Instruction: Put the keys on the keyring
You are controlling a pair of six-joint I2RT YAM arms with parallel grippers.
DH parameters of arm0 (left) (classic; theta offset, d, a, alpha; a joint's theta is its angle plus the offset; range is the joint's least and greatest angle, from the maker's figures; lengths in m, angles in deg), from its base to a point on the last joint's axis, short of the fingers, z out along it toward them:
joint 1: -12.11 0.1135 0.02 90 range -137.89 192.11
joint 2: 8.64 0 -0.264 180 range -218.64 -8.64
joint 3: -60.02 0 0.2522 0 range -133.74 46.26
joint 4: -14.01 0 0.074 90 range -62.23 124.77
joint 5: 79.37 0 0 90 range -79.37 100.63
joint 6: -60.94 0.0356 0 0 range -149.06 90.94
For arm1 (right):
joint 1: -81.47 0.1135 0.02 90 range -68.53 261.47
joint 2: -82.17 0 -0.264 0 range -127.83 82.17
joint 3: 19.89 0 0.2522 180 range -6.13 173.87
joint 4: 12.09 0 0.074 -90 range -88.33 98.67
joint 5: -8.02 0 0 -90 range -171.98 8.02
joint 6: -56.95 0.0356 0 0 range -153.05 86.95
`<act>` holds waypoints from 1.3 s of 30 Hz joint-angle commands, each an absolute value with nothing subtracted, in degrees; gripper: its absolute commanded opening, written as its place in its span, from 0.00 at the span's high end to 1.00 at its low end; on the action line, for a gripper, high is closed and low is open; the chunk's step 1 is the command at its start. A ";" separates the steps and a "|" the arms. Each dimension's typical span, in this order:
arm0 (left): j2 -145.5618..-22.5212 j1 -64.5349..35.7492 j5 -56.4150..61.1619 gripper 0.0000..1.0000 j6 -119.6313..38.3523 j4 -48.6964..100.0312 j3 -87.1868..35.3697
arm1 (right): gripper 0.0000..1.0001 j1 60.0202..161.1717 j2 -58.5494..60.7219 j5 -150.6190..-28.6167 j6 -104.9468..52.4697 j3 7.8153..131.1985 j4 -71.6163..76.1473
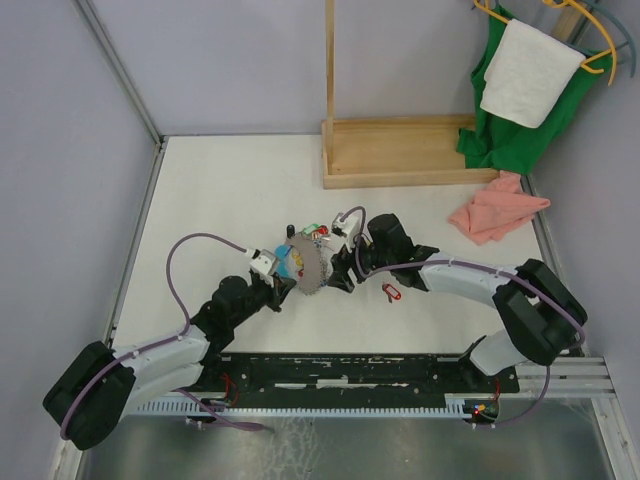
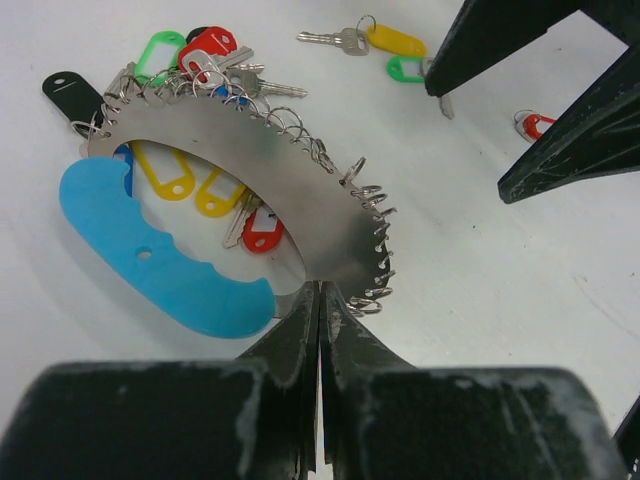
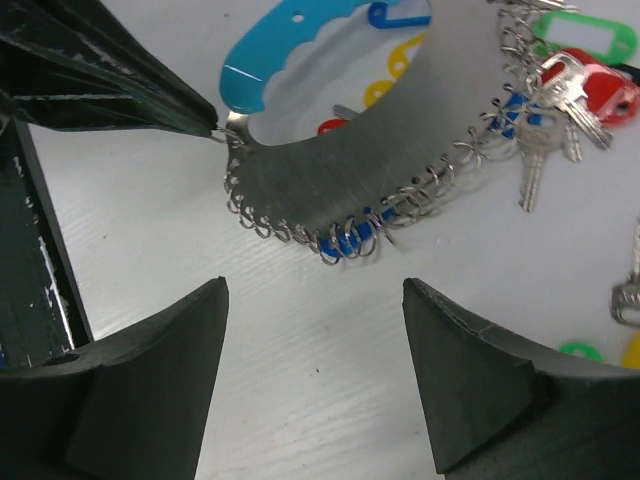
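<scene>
- Two grippers flank the keyring in the top view: left gripper, right gripper; a red-tagged key lies beside the right.
- Left wrist: jaws clamp the keyring's metal edge; a yellow-tagged key lies apart.
- Right wrist: jaws wide, empty, facing the keyring.

Left fingers pinched shut; right fingers spread wide, facing them.

Wooden stand, pink cloth
</scene>
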State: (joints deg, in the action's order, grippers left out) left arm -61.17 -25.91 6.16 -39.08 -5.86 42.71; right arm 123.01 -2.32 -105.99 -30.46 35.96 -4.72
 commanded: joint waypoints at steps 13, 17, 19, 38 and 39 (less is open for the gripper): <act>-66.58 -26.07 8.25 0.97 -45.70 -14.94 43.89 | 0.30 124.77 -17.75 -124.13 -45.22 46.73 -12.23; -68.99 -26.04 8.32 0.97 -46.54 -14.48 43.07 | 0.31 124.85 -18.12 -122.16 -42.76 46.11 -12.71; -70.19 -26.04 7.91 0.97 -46.98 -13.26 42.15 | 0.30 124.89 -17.16 -120.84 -40.97 45.01 -13.38; -67.04 -26.38 14.42 0.71 -57.27 20.31 27.24 | 0.21 125.24 -1.08 -108.88 -29.67 28.86 -19.89; -67.02 -26.47 14.50 0.69 -57.49 22.22 26.24 | 0.21 125.24 -1.14 -108.75 -29.35 28.85 -19.94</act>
State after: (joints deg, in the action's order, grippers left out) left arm -68.71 -25.98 11.94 -53.77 12.55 31.47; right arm 124.89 -2.52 -110.95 -32.10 29.01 -15.08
